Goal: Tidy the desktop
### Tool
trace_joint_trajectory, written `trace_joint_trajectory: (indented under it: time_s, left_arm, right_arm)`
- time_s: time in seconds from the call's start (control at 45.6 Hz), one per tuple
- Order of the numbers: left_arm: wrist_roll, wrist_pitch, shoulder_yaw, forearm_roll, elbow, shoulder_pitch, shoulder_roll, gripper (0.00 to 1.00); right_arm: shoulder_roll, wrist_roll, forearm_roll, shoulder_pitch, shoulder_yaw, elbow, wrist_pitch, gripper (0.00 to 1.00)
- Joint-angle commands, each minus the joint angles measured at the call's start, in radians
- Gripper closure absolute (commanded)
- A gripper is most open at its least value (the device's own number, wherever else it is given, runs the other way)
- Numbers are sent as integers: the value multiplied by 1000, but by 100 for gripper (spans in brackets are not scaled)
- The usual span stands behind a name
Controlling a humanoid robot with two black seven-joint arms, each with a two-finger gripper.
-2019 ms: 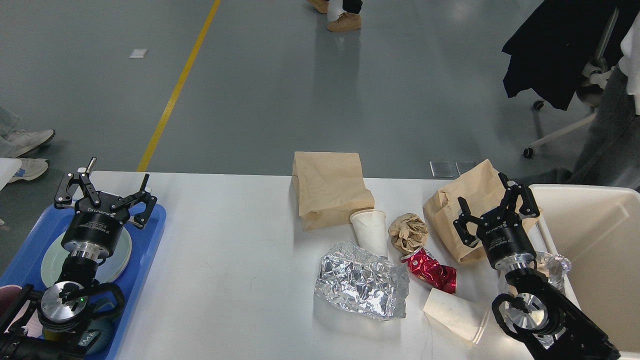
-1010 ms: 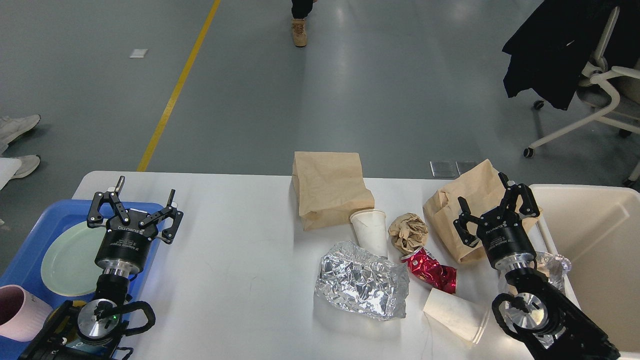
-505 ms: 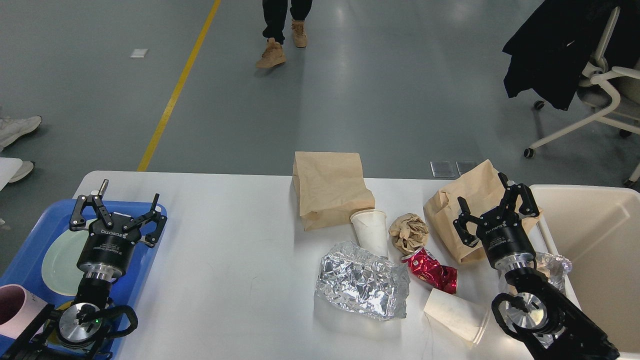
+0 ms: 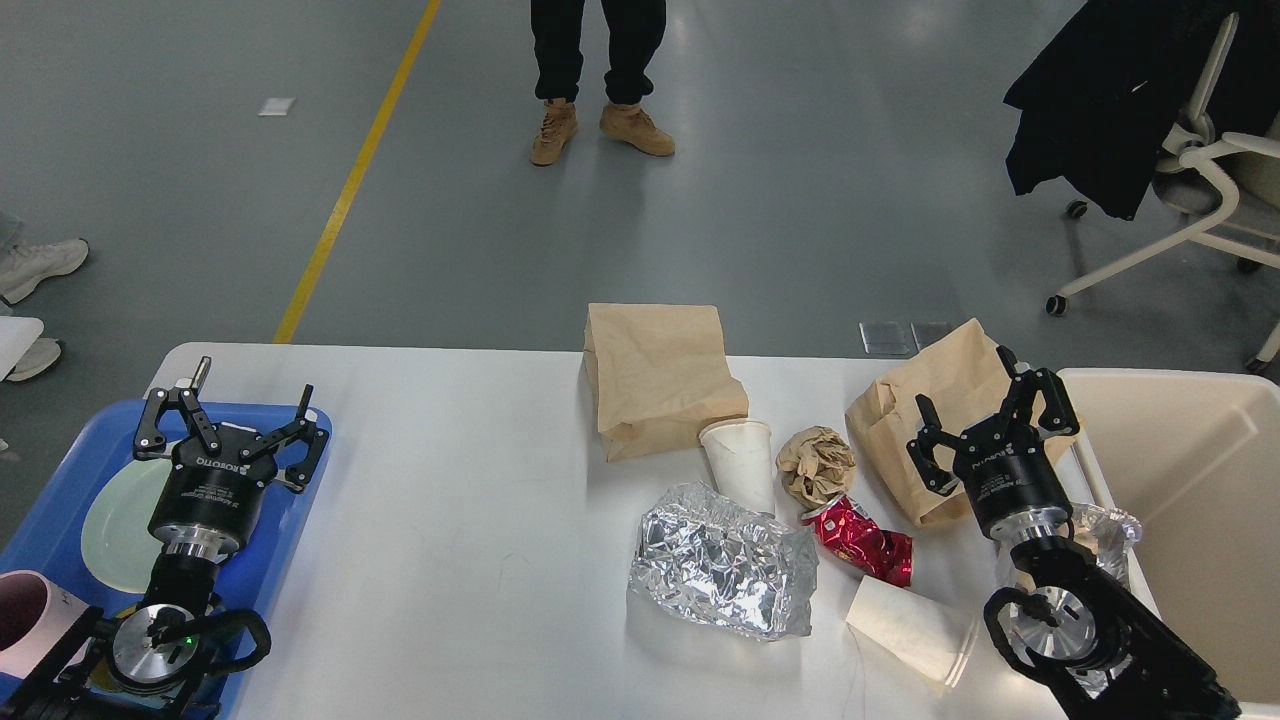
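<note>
over the blue tray (image 4: pixel 300 500) at the bench's (image 4: pixel 450 480) left end, my left gripper (image 4: pixel 232 428) hangs with fingers spread and empty; it has drifted slightly left since half a second ago, after swinging right and back. beneath it sits a pale green plate (image 4: pixel 115 520), with a pink cup (image 4: pixel 25 610) nearer me. my right gripper (image 4: pixel 990 425) has not moved, fingers apart above a brown paper bag (image 4: pixel 930 400) near the cream bin (image 4: pixel 1200 480). crumpled foil (image 4: pixel 720 570), a red can (image 4: pixel 865 545) and paper cups (image 4: pixel 740 460) lie where they were.
</note>
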Motion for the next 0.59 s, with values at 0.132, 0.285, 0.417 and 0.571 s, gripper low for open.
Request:
trace_joint_trajectory:
  time_s: [0.132,0.285,0.417,0.571]
  left_arm:
    - [-2,1,0,0,0,0,0,3]
    - [-2,1,1,0,0,0,0,3]
    - [-2,1,0,0,0,0,0,3]
    - [-2,1,0,0,0,0,0,3]
  right_arm:
    - [0,0,0,0,1,0,0,0]
    - [0,0,0,0,1,0,0,0]
    - [0,0,0,0,1,1,0,0]
    - [0,2,0,0,1,1,0,0]
